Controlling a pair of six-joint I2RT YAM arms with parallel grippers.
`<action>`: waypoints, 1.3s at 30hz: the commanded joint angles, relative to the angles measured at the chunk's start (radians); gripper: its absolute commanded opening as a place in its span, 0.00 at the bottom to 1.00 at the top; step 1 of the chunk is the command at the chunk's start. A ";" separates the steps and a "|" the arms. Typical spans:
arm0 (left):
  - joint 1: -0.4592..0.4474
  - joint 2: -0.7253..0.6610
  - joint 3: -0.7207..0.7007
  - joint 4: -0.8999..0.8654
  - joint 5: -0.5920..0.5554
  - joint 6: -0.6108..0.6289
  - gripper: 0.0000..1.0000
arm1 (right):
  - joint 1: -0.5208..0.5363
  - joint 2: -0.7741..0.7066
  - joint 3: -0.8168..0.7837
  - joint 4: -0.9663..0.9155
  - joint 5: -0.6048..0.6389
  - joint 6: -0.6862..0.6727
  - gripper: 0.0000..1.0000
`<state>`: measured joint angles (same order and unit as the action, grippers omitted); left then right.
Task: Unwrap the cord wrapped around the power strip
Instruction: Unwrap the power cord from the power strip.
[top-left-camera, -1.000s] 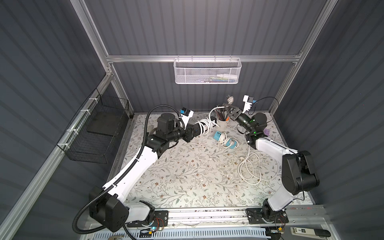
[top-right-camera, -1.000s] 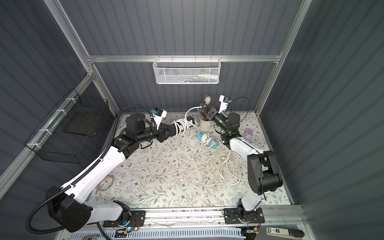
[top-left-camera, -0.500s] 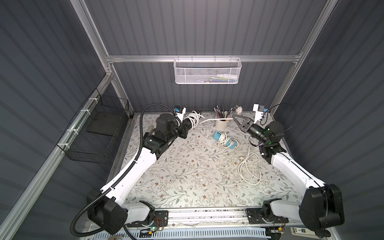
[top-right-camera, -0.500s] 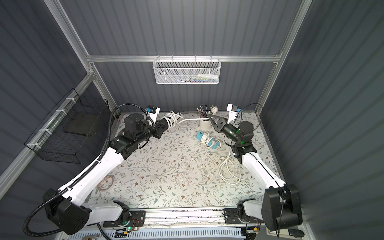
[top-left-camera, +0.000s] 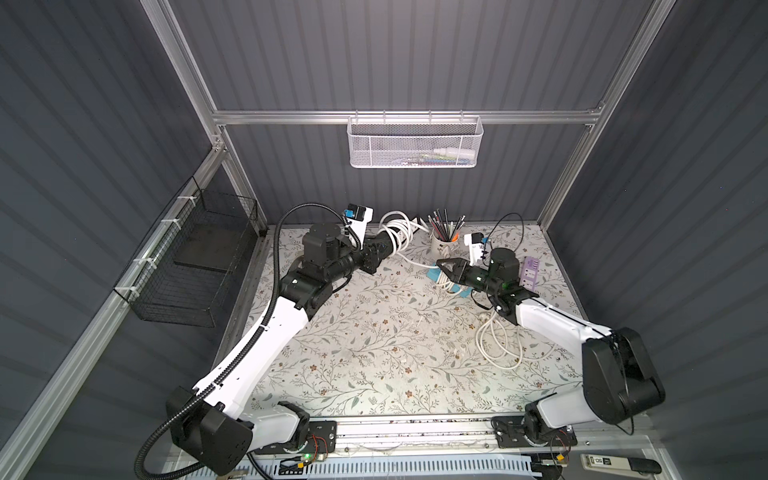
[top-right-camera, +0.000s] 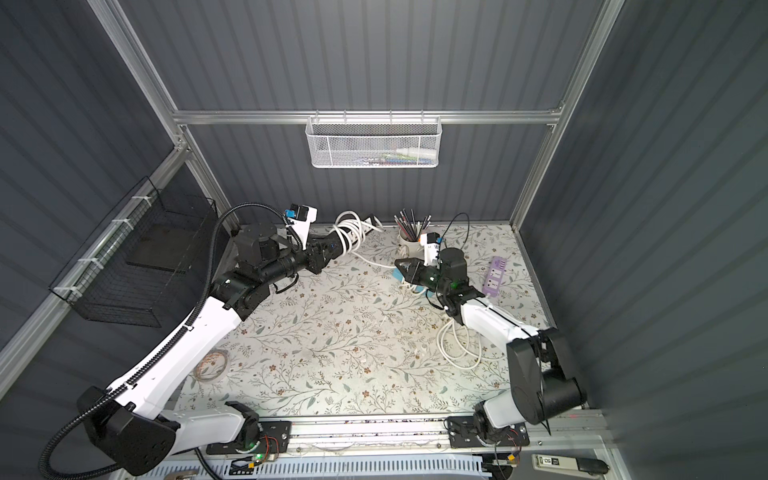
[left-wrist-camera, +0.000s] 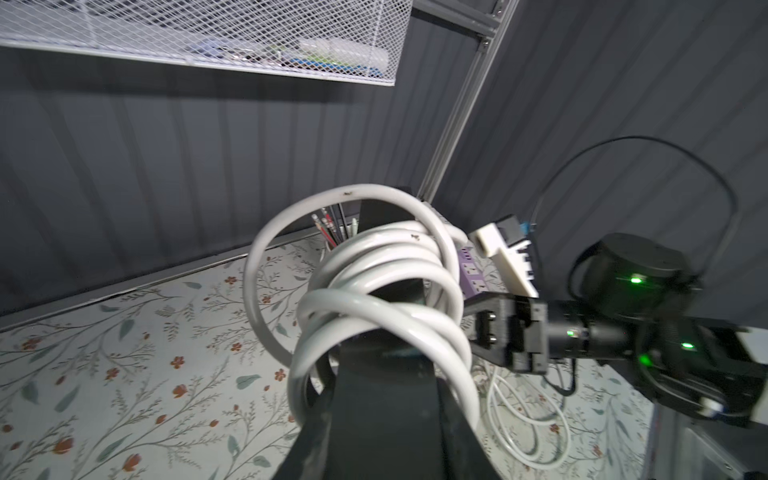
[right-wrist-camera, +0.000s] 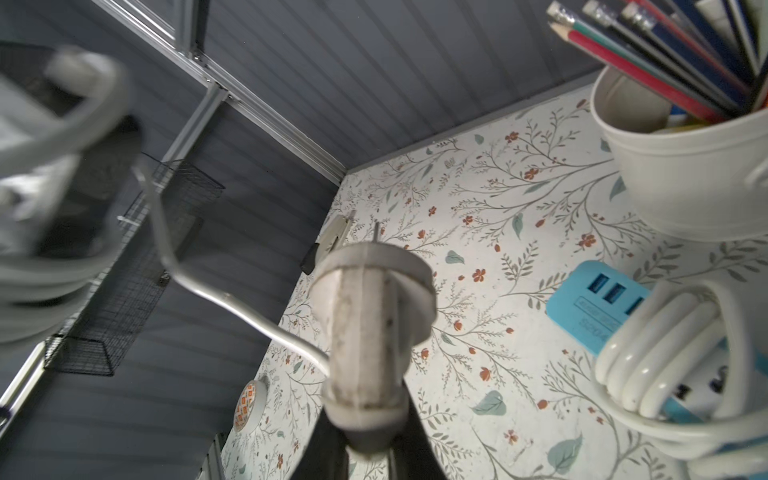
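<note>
Twin arms: white shells over black joints.
Left arm (top-left-camera: 266, 345) and right arm (top-left-camera: 552, 328) have glossy white link covers between matte black cylindrical joint housings. A black corrugated conduit (top-left-camera: 306, 204) follows the left arm only; a thin black cable (left-wrist-camera: 636, 137) loops at the right wrist. Each wrist has a white camera mount (top-left-camera: 358, 216) with a blue connector. The right gripper (top-left-camera: 441, 263) is black and angular; a green status light (left-wrist-camera: 635, 279) glows behind it.

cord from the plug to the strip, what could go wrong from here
Loops of the cord cross over each other on the strip in the left gripper; pulling the plug with the right gripper may cinch them tight. The free stretch runs near the pencil mug and could snag or tip it.
</note>
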<state>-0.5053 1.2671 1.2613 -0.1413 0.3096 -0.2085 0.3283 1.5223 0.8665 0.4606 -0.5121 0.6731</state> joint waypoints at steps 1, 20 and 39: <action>-0.004 -0.050 -0.006 0.103 0.130 -0.063 0.00 | 0.004 0.056 0.099 0.082 0.033 -0.014 0.00; -0.004 0.024 -0.094 -0.036 0.046 -0.052 0.00 | -0.200 -0.052 0.398 -0.008 -0.093 0.033 0.00; 0.073 0.009 0.023 -0.045 -0.291 0.000 0.00 | -0.518 -0.547 0.085 -0.494 0.015 0.004 0.00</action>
<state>-0.4358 1.3411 1.2186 -0.2966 0.1123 -0.2386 -0.1711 0.9993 1.0008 0.1146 -0.5762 0.7002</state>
